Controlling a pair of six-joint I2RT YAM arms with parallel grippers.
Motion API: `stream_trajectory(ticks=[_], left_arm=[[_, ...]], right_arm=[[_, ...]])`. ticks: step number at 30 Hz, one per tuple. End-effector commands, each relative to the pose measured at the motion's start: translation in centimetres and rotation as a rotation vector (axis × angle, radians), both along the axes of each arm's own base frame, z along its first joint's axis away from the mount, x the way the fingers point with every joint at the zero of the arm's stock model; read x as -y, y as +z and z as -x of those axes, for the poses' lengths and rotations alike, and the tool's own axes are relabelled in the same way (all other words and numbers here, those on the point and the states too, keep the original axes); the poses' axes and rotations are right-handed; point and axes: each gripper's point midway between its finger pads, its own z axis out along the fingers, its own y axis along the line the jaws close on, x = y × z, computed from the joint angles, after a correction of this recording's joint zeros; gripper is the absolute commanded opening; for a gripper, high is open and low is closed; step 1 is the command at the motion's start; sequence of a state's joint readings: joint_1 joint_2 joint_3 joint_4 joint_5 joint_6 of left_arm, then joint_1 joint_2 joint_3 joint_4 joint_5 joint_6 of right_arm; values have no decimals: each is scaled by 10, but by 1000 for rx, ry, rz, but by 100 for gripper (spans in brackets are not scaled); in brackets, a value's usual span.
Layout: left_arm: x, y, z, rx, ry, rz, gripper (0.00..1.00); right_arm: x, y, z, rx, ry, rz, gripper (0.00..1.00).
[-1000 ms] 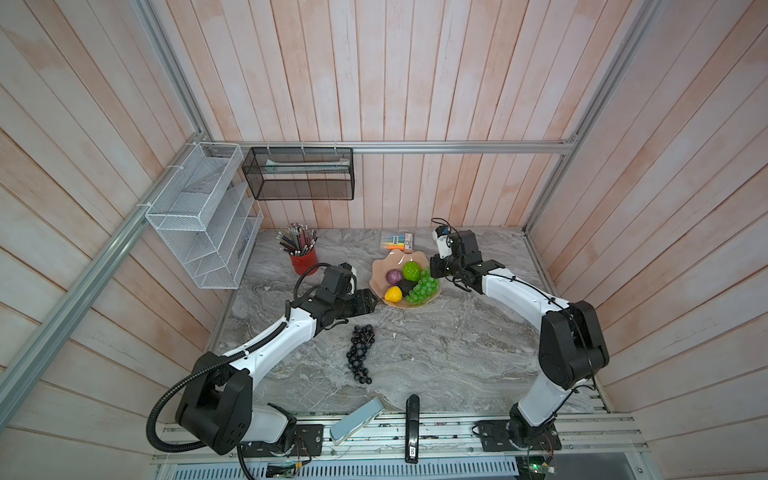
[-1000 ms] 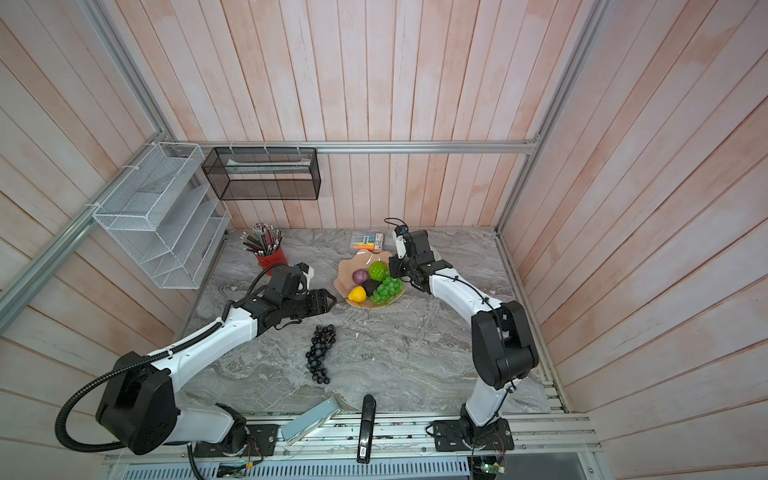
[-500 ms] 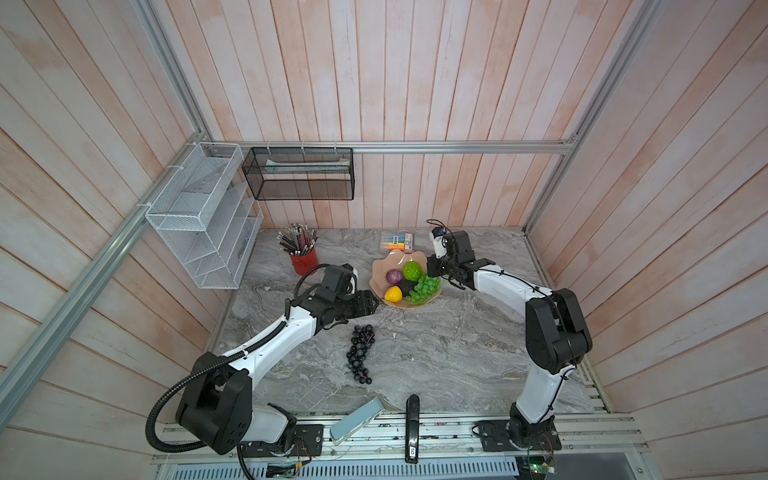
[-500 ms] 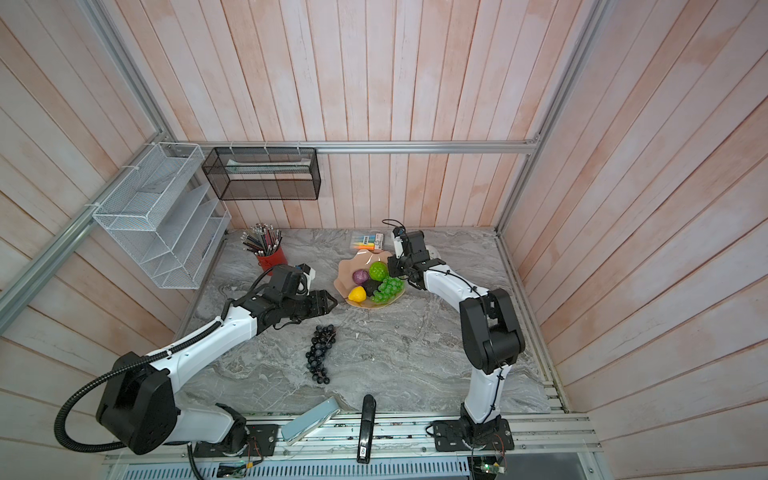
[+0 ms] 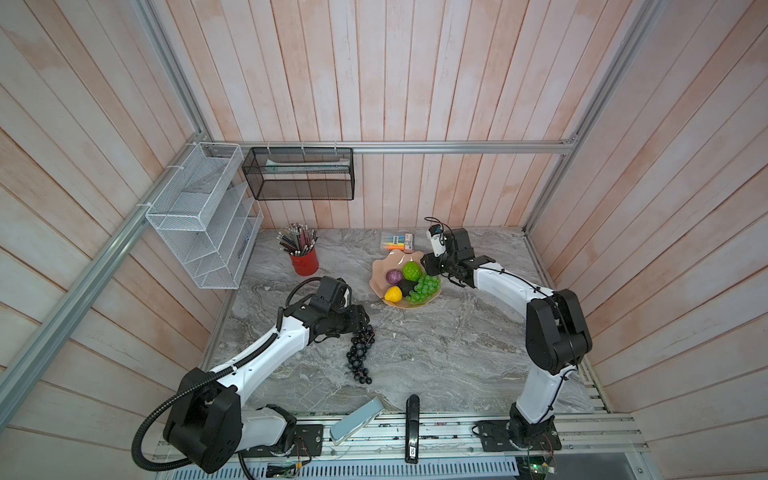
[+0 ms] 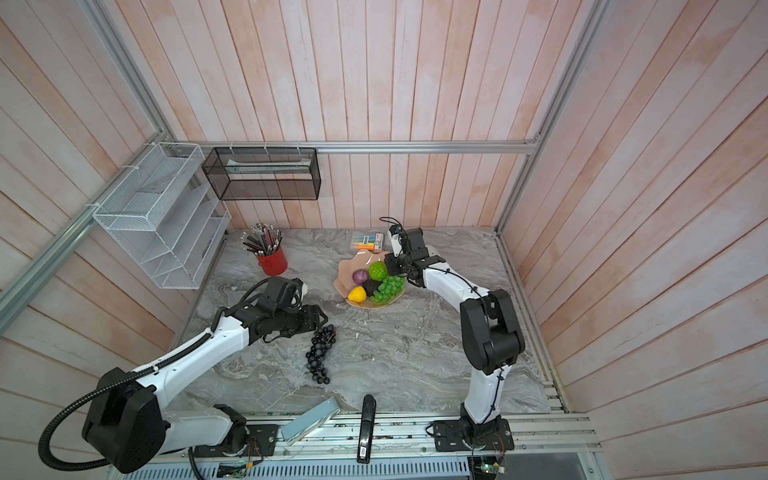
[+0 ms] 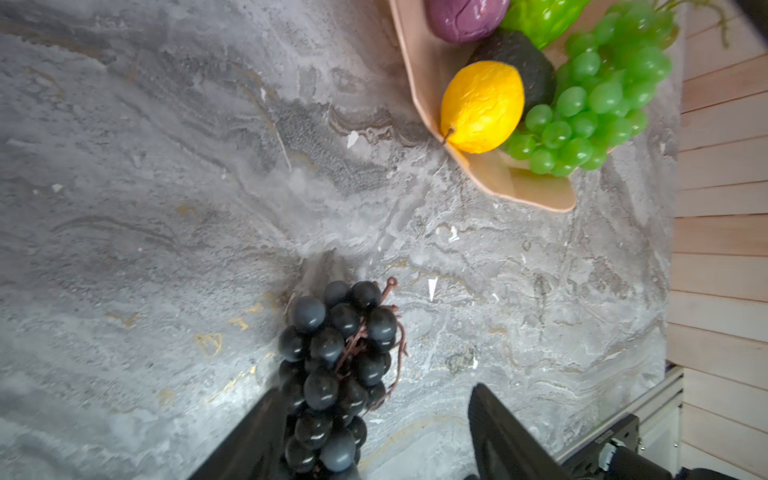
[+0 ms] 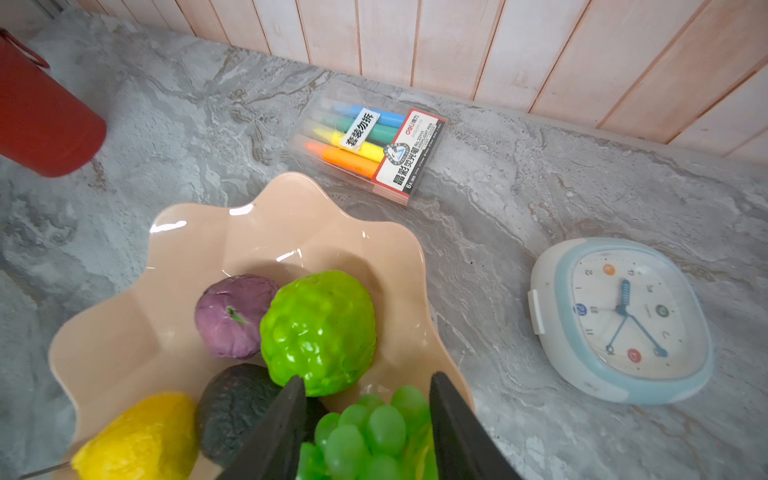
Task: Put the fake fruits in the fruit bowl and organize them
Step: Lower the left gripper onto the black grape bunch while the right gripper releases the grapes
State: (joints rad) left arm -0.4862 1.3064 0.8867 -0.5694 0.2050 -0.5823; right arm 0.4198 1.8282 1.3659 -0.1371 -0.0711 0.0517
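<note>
- Left gripper: jaws spread wide, nothing clamped. The black grape bunch lies on the table below them, nearer one finger but touching neither.
- Right gripper: jaws parted over the green grape bunch, which rests in the fruit bowl. You can read that as let go, not gripped.
- Bowl contents in a top view, clock set on the bowl:
  - purple round fruit at 9
  - bright green bumpy fruit at 12
  - avocado at centre
  - lemon-like fruit at 7
  - green grapes at 4, reaching the rim
- Black bunch sits on bare table at about 7 o'clock from the bowl, well apart from it.
- Step in hand, as judged: five fruits are in, and the sixth is below the open jaws but not yet grasped.
- Next move: lower your left jaws and close them on the upper berries or the stem, lift clear, and carry toward 1 o'clock. The free space in the bowl looks to be at 9 to 11. Expect the bunch to dangle and swing.
- Clear your right gripper off the bowl first, since the two would crowd at the rim.
- Left arm: stretched low over the table, wrist near level.
- Right arm: upper link upright, elbow folded, forearm reaching to the bowl's 3 o'clock side, wrist tipped down.
</note>
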Motion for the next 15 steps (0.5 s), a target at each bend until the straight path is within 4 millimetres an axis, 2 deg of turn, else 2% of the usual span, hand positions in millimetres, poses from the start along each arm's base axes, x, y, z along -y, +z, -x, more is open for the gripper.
stream_trajectory(ticks=[1,7,10,15], left_arm=[[-14,10,0,29,4,-75,72],[-5,9,-1,-3,-68,-99,65],[7,5,4,-18,-126,-144,60],[26,-10,20,-43,-216,-282,59]], right_arm=[[-6,40,15,94,11,32,60],[-9,56,34,128,2,49,65],[-8,54,45,120,-1,16,65],[-3,44,64,108,-9,-56,65]])
